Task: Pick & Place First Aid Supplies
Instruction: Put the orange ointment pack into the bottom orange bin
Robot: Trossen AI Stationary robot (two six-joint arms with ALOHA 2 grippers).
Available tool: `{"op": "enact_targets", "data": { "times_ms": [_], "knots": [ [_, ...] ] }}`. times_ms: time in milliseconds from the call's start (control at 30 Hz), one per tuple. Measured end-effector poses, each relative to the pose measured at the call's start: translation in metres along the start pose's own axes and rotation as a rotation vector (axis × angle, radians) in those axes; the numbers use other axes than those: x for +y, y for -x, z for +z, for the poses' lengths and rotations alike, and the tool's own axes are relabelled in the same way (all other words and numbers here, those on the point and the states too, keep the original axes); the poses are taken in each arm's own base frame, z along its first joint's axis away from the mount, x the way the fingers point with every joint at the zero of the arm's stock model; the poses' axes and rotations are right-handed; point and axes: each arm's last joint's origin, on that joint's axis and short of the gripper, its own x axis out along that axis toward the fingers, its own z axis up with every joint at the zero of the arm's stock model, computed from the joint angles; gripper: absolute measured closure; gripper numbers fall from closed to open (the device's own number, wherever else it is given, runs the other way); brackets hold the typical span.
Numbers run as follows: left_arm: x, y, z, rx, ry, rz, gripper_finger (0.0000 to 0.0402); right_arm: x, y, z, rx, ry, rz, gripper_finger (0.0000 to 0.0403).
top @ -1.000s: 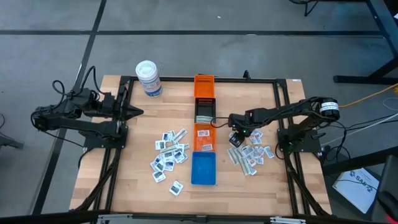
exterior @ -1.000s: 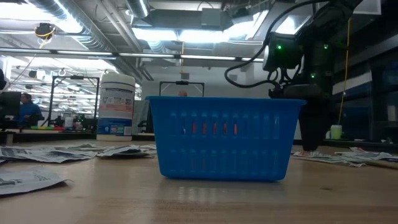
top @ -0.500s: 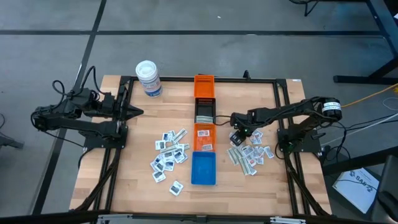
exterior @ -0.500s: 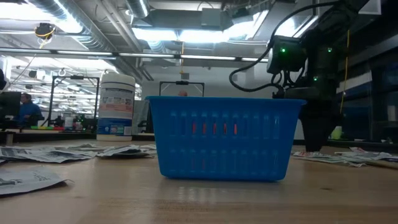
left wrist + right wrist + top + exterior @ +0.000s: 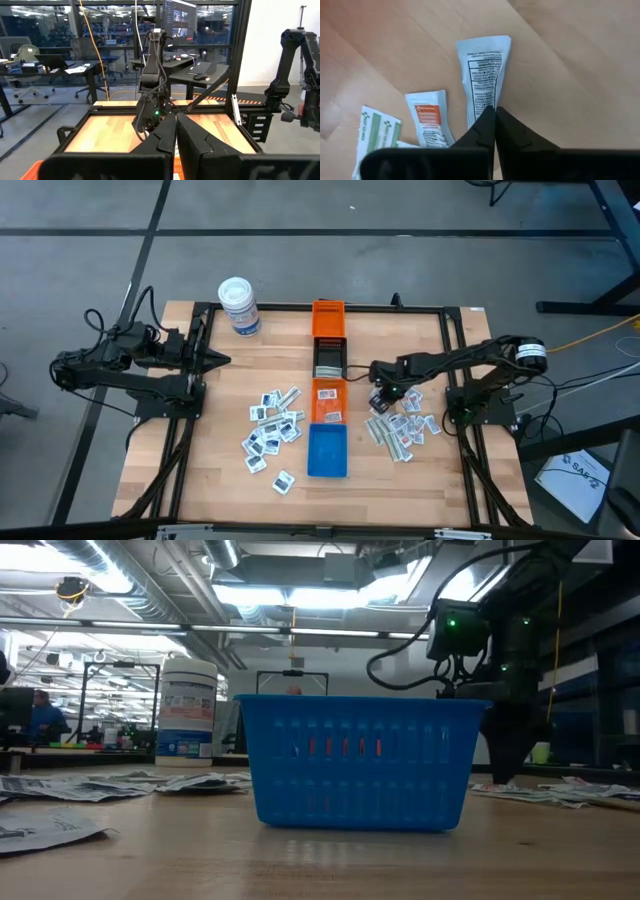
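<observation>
First aid supplies lie in two scattered piles, one left of the bins [image 5: 272,428] and one right of them [image 5: 405,427]. My right gripper [image 5: 381,402] points down at the far edge of the right pile, shut on a white packet with black print [image 5: 482,75]. Beside that packet lie a packet with orange print [image 5: 429,117] and one with green print [image 5: 376,131]. At the table's left, my left gripper [image 5: 215,361] waits level above the wood, shut and empty [image 5: 176,117]. My right gripper pinches one narrow end of the white packet [image 5: 487,104] between its two fingertips, coming steeply from above. The fingers lie along the packet's length. The packet lies flat on the wood, stretching away from the fingers.
Down the table's middle runs a row of bins: orange [image 5: 328,317], black [image 5: 329,357], orange [image 5: 328,401] and blue [image 5: 327,450]. A white tub with a blue label [image 5: 239,306] stands at the far left. In the low view the blue bin [image 5: 355,760] hides much of the table.
My right gripper has shut over the white packet while staying in place above the right pile. My left arm has kept still.
</observation>
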Motion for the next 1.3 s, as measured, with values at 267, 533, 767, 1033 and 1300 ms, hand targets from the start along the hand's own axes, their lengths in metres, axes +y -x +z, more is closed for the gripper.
{"op": "enact_targets", "data": {
  "times_ms": [267, 533, 767, 1033, 1300],
  "knots": [
    [0.0, 0.0, 0.0, 0.0, 0.0, 0.001, 0.0391, 0.007, 0.026, 0.006, -0.097, -0.004, 0.063, 0.04],
    [0.0, 0.0, 0.0, 0.0, 0.0, 0.001, 0.0394, 0.012, 0.061, 0.016, -0.246, -0.024, 0.126, 0.0401],
    [0.0, 0.0, 0.0, 0.0, 0.0, 0.0, 0.039, 0.018, 0.1, 0.036, -0.402, -0.025, 0.182, 0.0401],
    [0.0, 0.0, 0.0, 0.0, 0.0, 0.0, 0.0392, 0.03, 0.125, 0.065, -0.558, 0.154, 0.212, 0.0401],
    [0.0, 0.0, 0.0, 0.0, 0.0, 0.0, 0.0394, 0.041, 0.126, 0.088, -0.569, 0.372, 0.315, 0.0401]
  ]
}}
